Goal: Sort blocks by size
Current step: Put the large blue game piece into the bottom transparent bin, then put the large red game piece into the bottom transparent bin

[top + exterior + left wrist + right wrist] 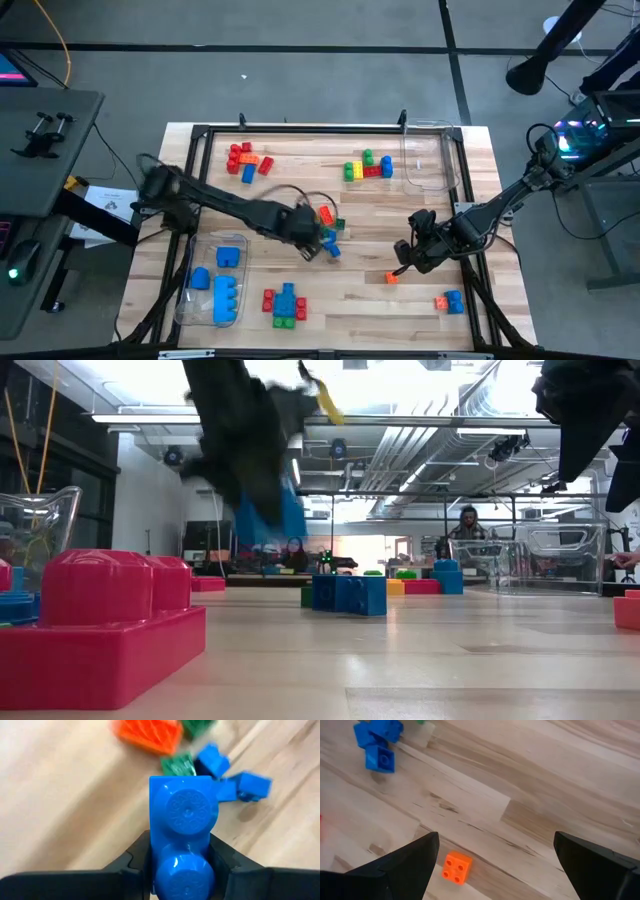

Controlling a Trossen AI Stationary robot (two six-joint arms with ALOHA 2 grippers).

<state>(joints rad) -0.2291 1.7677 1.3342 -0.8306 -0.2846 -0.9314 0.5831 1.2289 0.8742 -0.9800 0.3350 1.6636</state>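
My left gripper (312, 238) hangs over the middle of the table, shut on a blue two-stud brick (184, 815), which also shows as blue under the dark hand in the low view (265, 518). Below it on the wood lie an orange brick (150, 732), a green brick (177, 765) and small blue bricks (235, 782). To the right, my right gripper (496, 840) stands open above the table, with a small orange brick (456, 866) lying below its fingers, untouched. My left gripper pinches the blue brick by its two long sides (155, 845) between the two fingers (137, 857), toward one end of the brick. The fingers slant steeply down from above. The brick is lifted clear of the table, its studded face turned toward the wrist camera.
A clear tub (190, 300) with blue bricks sits at the near left, another clear tub (428, 160) at the far right. Brick clusters lie at the far left (245, 160), far middle (368, 168), near middle (283, 303) and near right (448, 300).
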